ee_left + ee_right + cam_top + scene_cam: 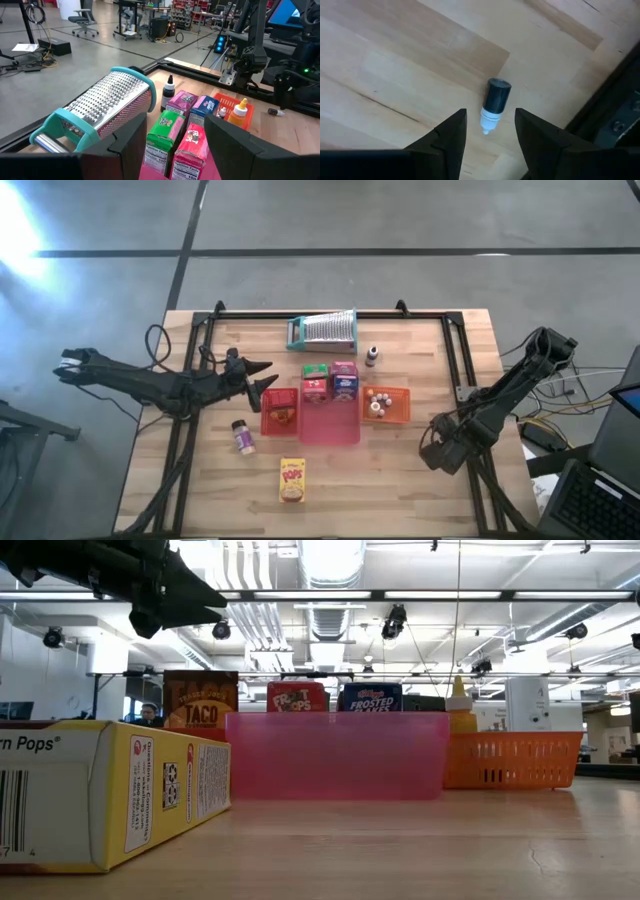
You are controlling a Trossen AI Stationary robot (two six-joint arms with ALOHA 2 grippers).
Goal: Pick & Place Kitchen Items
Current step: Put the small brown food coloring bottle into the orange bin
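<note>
Partly done: small boxes (330, 383) stand near the table's (400, 480) centre. A yellow box (291, 480) at 6 o'clock remains loose. The right end effector (489, 131), parted and empty, straddles a tiny bottle (494, 104) lying at 4 o'clock.

Butcher-block table (400, 480), black rail around the back and sides

Sitting right on the wood: grater (323, 331) at the back, dark-capped bottle (371, 356), four small boxes (331, 381), red tray (280, 411), pink bin (329, 423), orange basket (386, 404), spice jar (243, 437), yellow Pops box (291, 479), and a tiny bottle (493, 104) lying flat.
</note>
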